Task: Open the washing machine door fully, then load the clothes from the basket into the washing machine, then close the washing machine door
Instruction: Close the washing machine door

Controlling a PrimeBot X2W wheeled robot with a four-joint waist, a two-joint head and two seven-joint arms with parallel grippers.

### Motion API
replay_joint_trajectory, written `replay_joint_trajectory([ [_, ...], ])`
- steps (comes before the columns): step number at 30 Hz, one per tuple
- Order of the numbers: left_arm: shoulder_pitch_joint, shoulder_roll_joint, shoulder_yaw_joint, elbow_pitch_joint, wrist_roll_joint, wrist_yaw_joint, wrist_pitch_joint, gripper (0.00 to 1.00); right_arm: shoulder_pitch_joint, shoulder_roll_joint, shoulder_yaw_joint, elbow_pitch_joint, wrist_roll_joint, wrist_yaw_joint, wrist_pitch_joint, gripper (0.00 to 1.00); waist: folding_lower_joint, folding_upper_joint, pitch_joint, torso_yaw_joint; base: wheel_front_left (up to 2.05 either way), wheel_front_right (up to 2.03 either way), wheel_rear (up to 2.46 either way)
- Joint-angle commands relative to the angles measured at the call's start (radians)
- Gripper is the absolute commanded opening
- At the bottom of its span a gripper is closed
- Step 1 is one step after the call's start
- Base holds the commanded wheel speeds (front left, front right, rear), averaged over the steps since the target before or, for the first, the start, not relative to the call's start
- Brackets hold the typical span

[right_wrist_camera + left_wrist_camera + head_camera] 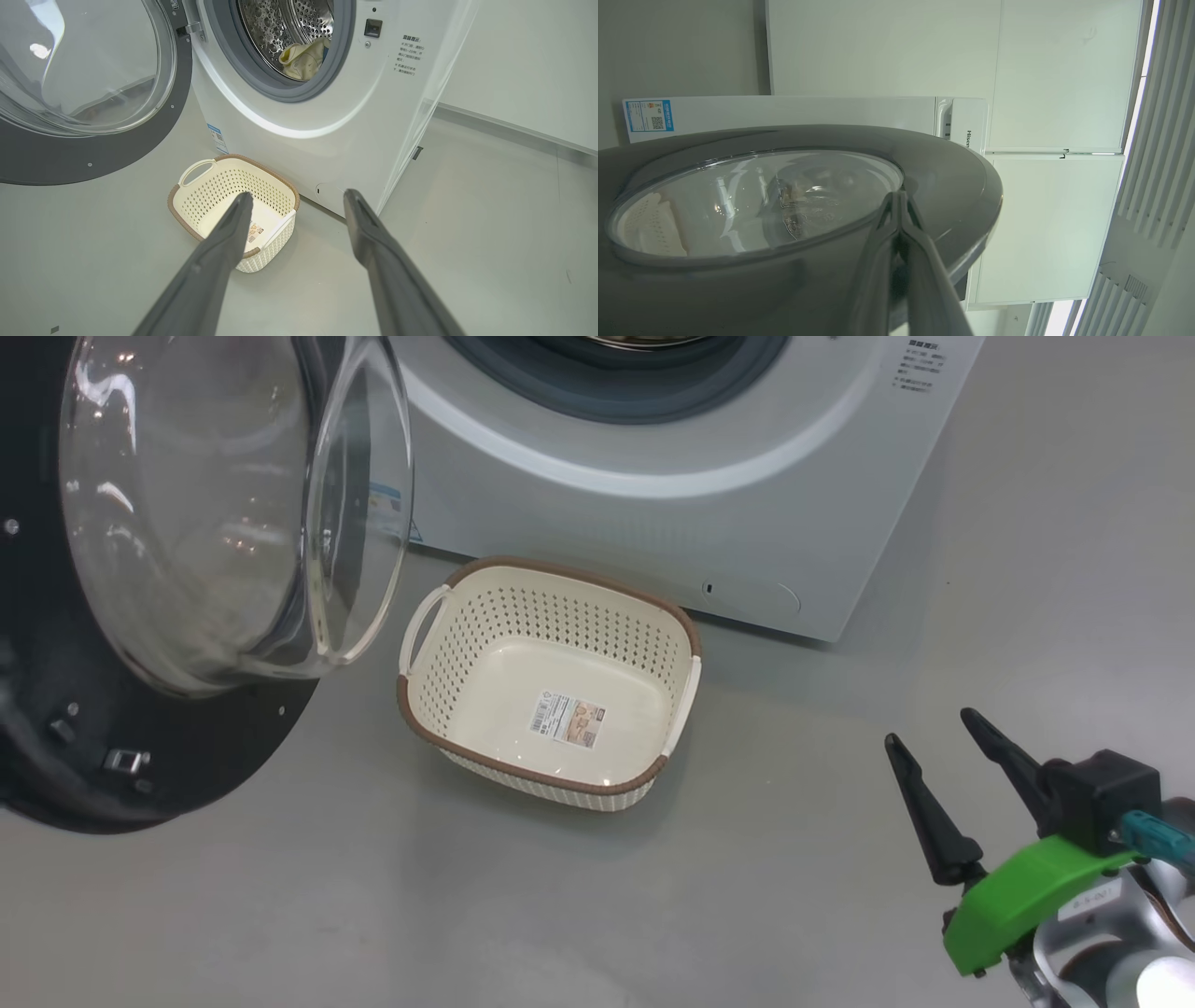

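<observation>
washing machine door [187, 756] stands open. clothes [303, 63] lie in the drum [280, 23] of the washing machine [653, 523]. basket [560, 616] on floor [747, 896] just before it. left tool [900, 196] pressed together by the door's frame; right tool [929, 725] spread apart.

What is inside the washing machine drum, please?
Cream-yellow clothes lie in the steel drum; its bottom is covered by the grey gasket, so their number is unclear.

Basket [551, 616], washing machine [607, 523] on grey floor [467, 915]
</observation>
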Motion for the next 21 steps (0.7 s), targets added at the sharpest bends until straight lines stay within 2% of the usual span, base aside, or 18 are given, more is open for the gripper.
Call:
replay_joint_trajectory([
  [1, -0.010, 0.026, 0.015, -0.054, 0.000, -0.005, 0.033, 0.00, -0.038, -0.006, 0.019, -0.030, 0.001, -0.003, -0.008, 1.00, 0.0000, 0.0000, -0.003, 0.002, 0.00, 0.00, 0.00],
  [8, 0.015, -0.010, 0.000, -0.093, 0.015, -0.005, 0.123, 0.00, -0.035, 0.006, 0.023, -0.017, 0.002, -0.003, -0.017, 1.00, 0.0000, 0.0000, -0.012, 0.006, 0.00, 0.00, 0.00],
  [21, 0.047, -0.043, -0.060, -0.134, 0.039, -0.005, 0.256, 0.00, -0.038, 0.031, 0.027, 0.014, 0.008, -0.003, -0.050, 1.00, 0.0000, 0.0000, -0.015, -0.009, 0.00, 0.00, 0.00],
])
